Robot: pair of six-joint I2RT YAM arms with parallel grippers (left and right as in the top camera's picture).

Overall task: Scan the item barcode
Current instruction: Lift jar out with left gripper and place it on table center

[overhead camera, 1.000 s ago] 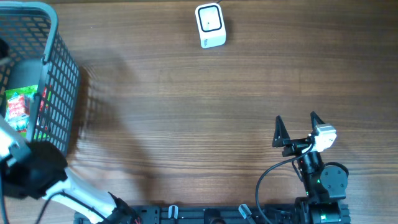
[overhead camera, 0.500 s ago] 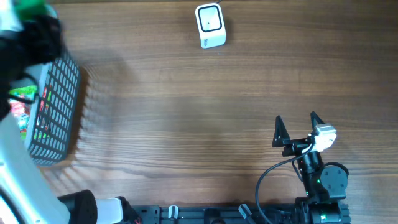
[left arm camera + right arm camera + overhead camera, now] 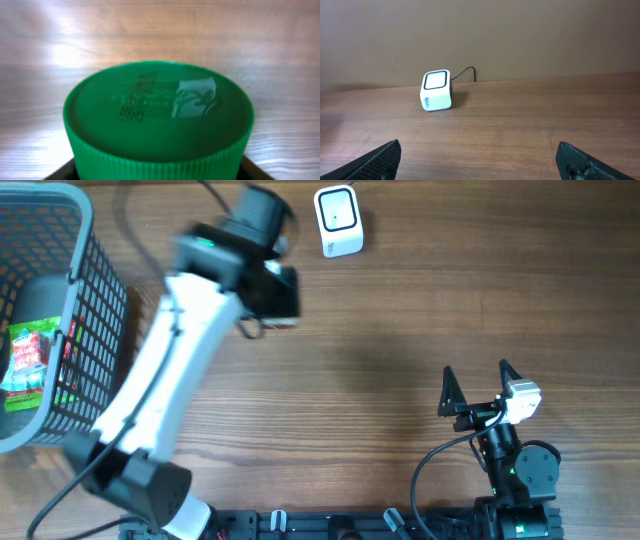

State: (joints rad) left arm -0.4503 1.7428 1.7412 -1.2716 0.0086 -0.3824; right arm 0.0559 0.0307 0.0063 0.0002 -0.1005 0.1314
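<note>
green lid (image 3: 158, 120), ribbed rim, glossy embossed top

Bare wood is lying open across the table (image 3: 420, 300) from centre out to 3 o'clock. The left arm (image 3: 185, 360) is slanting from 7 towards 12 o'clock, its green-capped jar (image 3: 159, 117) hanging near the scanner (image 3: 338, 220) (at the scanner's 8 o'clock). The basket (image 3: 95, 290) is blocking 9 to 10 o'clock. The right gripper (image 3: 476, 370) is sitting at 3 o'clock.
</note>
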